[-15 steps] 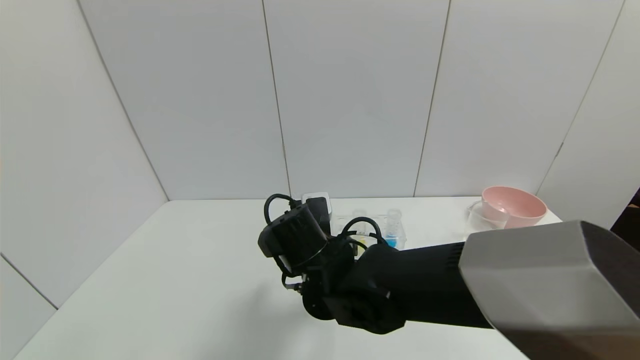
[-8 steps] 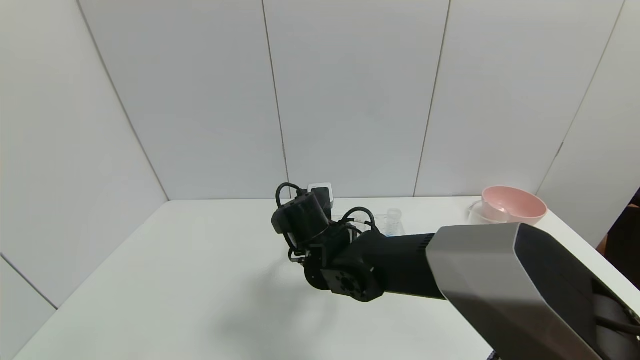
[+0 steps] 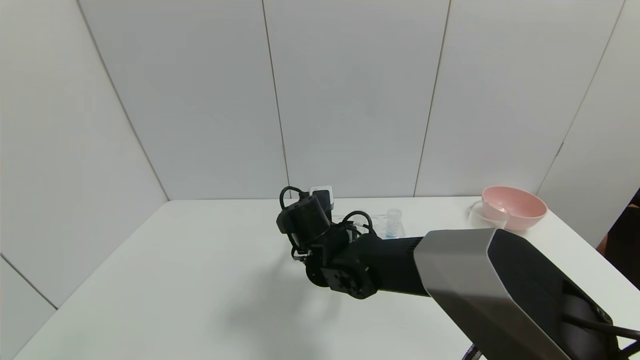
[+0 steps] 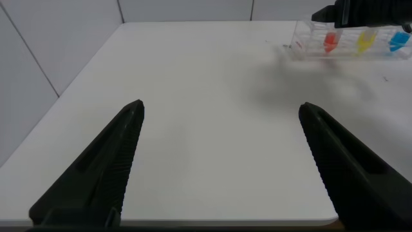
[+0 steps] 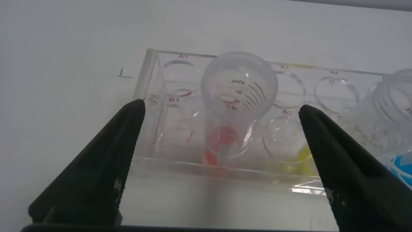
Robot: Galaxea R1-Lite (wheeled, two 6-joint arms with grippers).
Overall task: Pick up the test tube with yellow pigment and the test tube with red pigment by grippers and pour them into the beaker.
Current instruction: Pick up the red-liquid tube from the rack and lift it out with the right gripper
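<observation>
1. Right wrist view: the right gripper (image 5: 219, 161) is spread wide, with the test tube with red pigment (image 5: 235, 103) standing in the clear rack (image 5: 158, 135) between its fingers, not touched.
2. At 3 o'clock of it stands the test tube with yellow pigment (image 5: 291, 149).
3. The left gripper (image 4: 219, 161) is spread over the white table (image 4: 206, 96).
4. The beaker (image 3: 481, 214) is at 9 o'clock of the pink bowl (image 3: 515, 206).

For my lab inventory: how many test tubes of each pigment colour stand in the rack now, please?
Red: 1, the test tube with red pigment, between the open right pincer fingers.
Yellow: 1, the test tube with yellow pigment.
Blue: 1, the blue tube.
Total: 3, all in the clear rack.
</observation>
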